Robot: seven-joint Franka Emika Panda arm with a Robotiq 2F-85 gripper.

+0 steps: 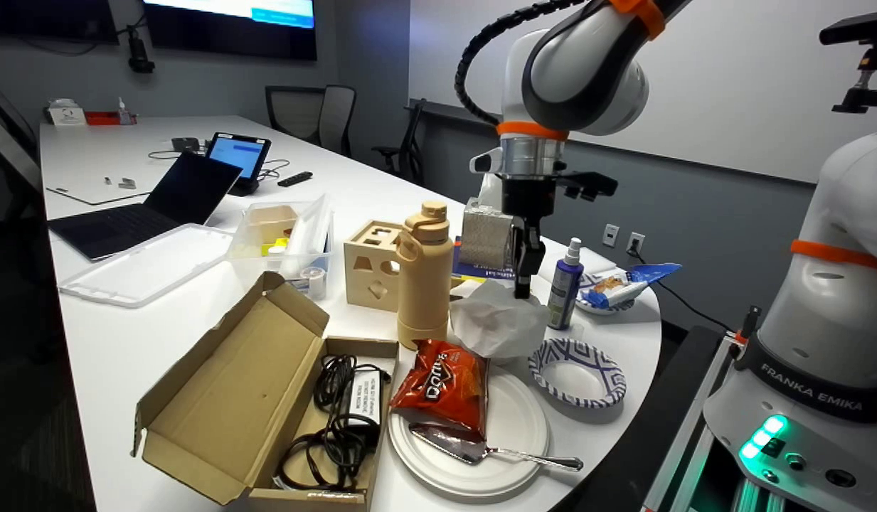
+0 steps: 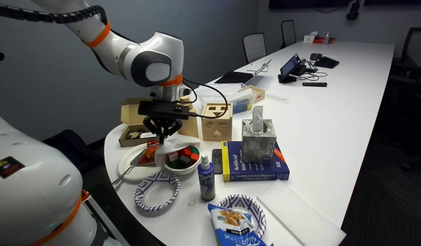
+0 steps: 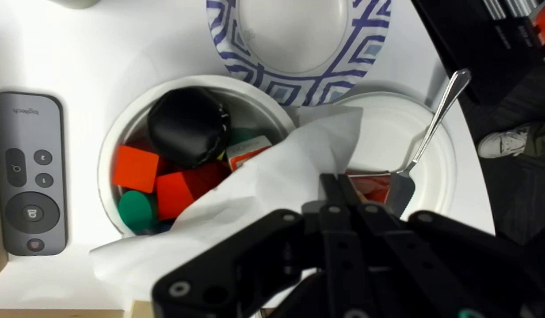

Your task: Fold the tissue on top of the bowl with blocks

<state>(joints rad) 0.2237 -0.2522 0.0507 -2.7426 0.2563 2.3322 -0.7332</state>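
Tissue (image 3: 263, 176) drapes across one side of the white bowl (image 3: 105, 170), with red and green blocks (image 3: 135, 168) showing in the uncovered part. Jaws pressed together, the robot's gripper (image 3: 336, 179) stands at the tissue's edge; it pinches the paper.

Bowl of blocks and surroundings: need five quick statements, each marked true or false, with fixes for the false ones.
1. The tissue covers only part of the bowl in the wrist view. True.
2. Everything showing in the bowl is red. False: a green block and a black item show too.
3. The claw is shut. True.
4. The claw is clamped on a bottle. False: the purple spray bottle and the tan bottle both stand upright on the table, apart from it.
5. The tissue box rests on the blue book. True.
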